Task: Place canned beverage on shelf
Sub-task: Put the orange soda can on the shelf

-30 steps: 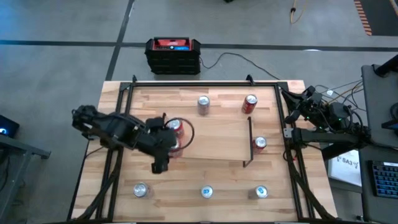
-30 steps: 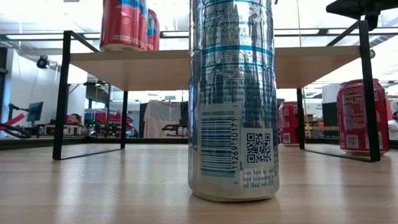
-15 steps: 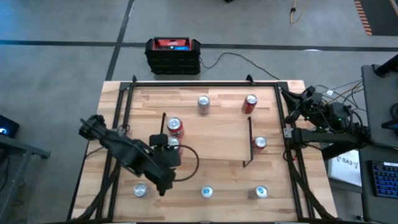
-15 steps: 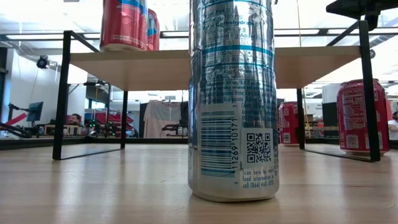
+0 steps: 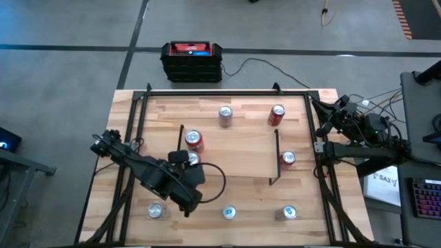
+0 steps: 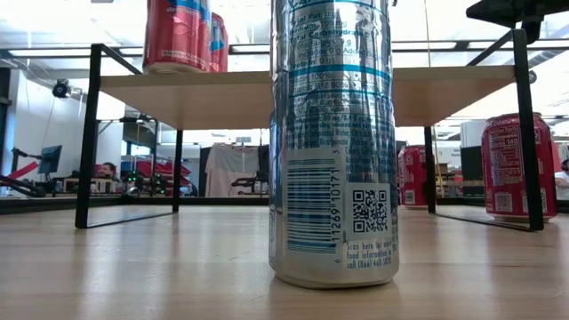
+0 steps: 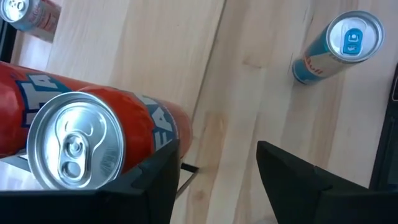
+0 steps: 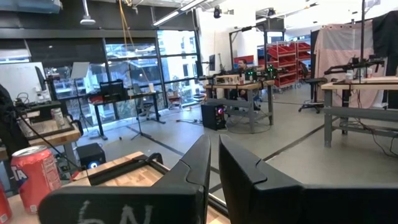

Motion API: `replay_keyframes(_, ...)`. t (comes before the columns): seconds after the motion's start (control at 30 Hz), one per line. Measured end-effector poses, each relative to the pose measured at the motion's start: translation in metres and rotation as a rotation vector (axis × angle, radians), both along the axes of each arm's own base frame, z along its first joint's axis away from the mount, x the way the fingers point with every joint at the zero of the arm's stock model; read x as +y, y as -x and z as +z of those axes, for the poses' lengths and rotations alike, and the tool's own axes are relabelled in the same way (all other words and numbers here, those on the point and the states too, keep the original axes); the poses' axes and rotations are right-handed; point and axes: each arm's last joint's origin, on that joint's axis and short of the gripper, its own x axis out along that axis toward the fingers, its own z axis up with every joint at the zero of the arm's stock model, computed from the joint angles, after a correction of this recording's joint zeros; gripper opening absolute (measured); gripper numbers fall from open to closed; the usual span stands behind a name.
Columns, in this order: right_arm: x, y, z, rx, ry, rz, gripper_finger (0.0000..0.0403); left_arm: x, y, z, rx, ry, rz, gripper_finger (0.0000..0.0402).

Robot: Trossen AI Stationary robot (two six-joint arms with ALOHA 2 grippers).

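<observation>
At about 7 o'clock on the table (image 5: 124, 110), seen from above, the left gripper (image 5: 187, 205) hangs high over the wood. Its fingers are spread with only bare board between them, so it grips nothing. The right gripper (image 5: 336, 117) waits at the 3 o'clock edge, fingers pressed together and empty.

The shelf (image 5: 238, 155) stands at the centre. Two cans already stand on its 9 o'clock end: a red can (image 5: 194, 140) and a second can (image 5: 191, 158) just beside it. Three slim cans stand upright along the near edge, at 7 o'clock (image 5: 156, 210), 6 o'clock (image 5: 229, 212) and 5 o'clock (image 5: 289, 212). The left gripper hangs between the first two, and either looks like the next pick; which one I cannot tell.

Such a can is probably thin aluminium: stiff if full, yet easy to dent under a hard squeeze, smooth and a little slippery. If full it has some weight. Tall and narrow, it tips readily when nudged near the top. The sensible hold is across the round body at about mid-height, fingers on opposite sides, squeezing just enough. Kept upright, it can go on the bare board at the shelf's 3 o'clock end.
</observation>
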Motion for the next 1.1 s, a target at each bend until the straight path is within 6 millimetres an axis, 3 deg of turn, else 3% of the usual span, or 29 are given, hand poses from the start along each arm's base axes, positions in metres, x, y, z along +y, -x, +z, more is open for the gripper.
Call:
replay_keyframes(0.4, 0.0, 0.0, 0.0, 0.0, 0.0, 0.0, 0.0022, 0.006, -0.004, -0.009, 0.032, -0.019, 0.019, 0.0195)
replay_keyframes(1.1, 0.0, 0.0, 0.0, -0.001, 0.0, 0.0, 0.0022, 0.018, -0.008, -0.006, 0.034, -0.021, 0.019, 0.0195)
